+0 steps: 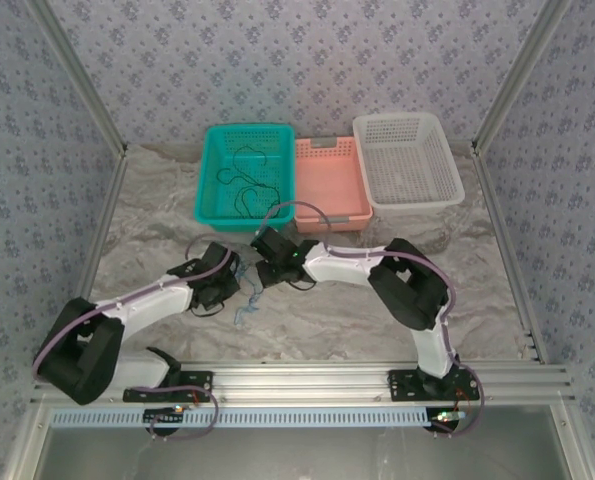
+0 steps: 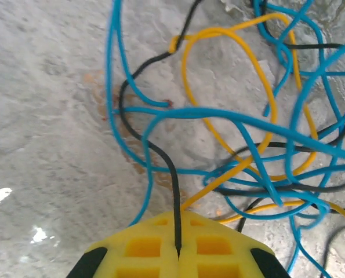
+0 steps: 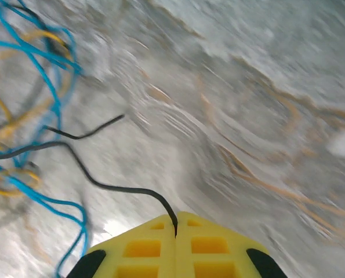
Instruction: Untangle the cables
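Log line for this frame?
left claw: shut on black cable | right claw: shut on black cable | blue-yellow-black tangle: on table

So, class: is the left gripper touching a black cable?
Touching. The left wrist view shows the black cable running into the seam of the shut left gripper, pinched there.

The left arm [image 1: 147, 300] and right arm [image 1: 339, 265] are built alike. Each has white links between bulky black joint housings and a thick purple-grey cable [image 1: 297, 204] running along it. Each stands on a flat black base [image 1: 167, 385]. The left fingers [image 2: 143, 246] and right fingers [image 3: 213, 246] are yellow, moulded with square recesses, and black at the outer corners.
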Controlling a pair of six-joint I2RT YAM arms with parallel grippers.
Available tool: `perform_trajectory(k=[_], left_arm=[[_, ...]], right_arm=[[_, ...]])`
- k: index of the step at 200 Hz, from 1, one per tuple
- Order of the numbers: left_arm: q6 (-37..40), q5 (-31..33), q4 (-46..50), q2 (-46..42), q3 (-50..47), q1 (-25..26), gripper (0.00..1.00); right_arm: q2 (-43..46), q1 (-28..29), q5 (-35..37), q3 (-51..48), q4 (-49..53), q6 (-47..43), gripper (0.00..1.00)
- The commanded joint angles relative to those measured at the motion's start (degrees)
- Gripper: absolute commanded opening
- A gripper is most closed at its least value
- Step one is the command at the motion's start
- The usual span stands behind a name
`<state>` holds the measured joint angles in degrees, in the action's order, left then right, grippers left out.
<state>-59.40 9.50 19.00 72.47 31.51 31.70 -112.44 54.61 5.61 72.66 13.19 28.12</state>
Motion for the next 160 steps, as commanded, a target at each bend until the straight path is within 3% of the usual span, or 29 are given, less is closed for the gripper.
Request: perform_trajectory(k=[1,62,106,160], left_arm=[[1.7,3.3,3.7,-6.2,0.0,-0.9,0.0],[6.4,3.9,14.7,-18.0,5.8,-3.7,0.0],[9.2,2.4,17.4,-20.0,8.8,-7.9,0.0],[9.3,3.4,17.5,-17.9,10.9,-8.3,0.0]], right_arm=[[6.0,-2.1,4.5,-3.8,0.6,3.4,0.0],[20.0,-8.2,8.0,-18.5,3.3,6.3,0.0],[33.6,-15.8,7.5,-26.4,7.2,6.1,0.0],[44.5,-25.8,5.4,-29.9,12.9,4.4,0.0]])
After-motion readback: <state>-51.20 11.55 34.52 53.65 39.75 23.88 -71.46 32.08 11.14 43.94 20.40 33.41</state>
